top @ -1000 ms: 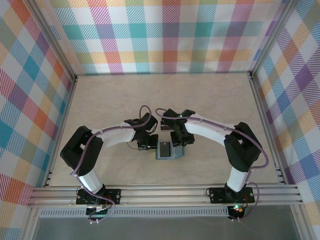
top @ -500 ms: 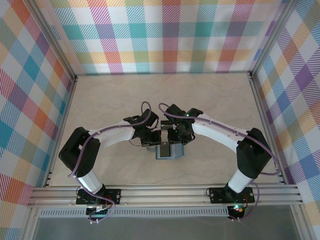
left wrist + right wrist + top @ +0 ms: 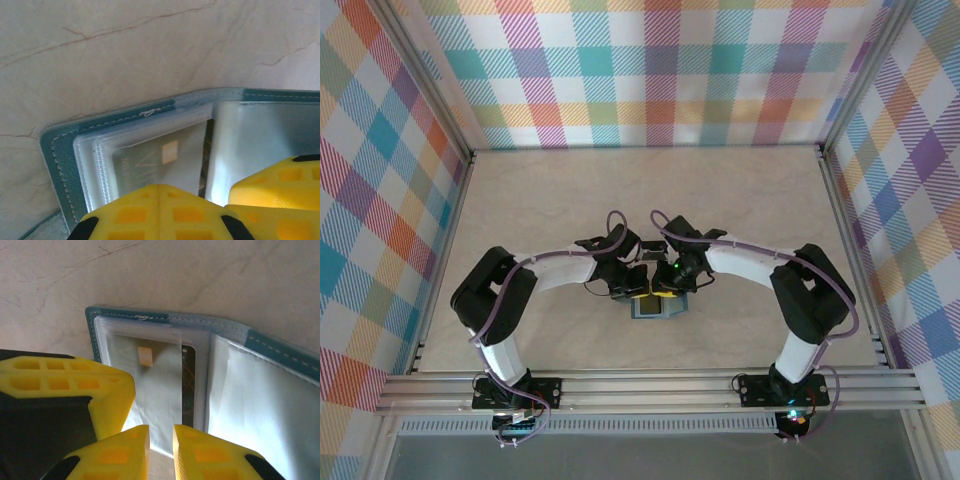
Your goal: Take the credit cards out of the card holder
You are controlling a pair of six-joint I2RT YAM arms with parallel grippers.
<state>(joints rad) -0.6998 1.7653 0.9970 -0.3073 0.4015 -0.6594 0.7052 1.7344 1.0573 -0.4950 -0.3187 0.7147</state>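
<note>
Credit cards (image 3: pixel 150 382) sit inside the card holder (image 3: pixel 125 315), and others already lie out on the table just beyond it: one with a pale square chip (image 3: pixel 145 356) shows through the clear sleeves (image 3: pixel 95 165), and a dark strip just beside it may be the edge of a second, though I cannot tell. The card holder lies spread open and flat on the table (image 3: pixel 150 50), midway between the two arms and towards their bases, so the sleeve mouths face up within reach of both. The left gripper (image 3: pixel 159 202) has its fingers pressed together with nothing between them. It rests on the near part of the sleeved side, most likely to pin the holder so it does not slide or fold shut when a card is drawn. The right gripper (image 3: pixel 161 442) stands at the sleeve's edge with its fingers nearly together, a narrow slit between them. Whether they already nip a card, the plastic, or nothing is not clear. Judging by its place, this is the start of a later pull, and the slippery sleeve may come up with the card.
</note>
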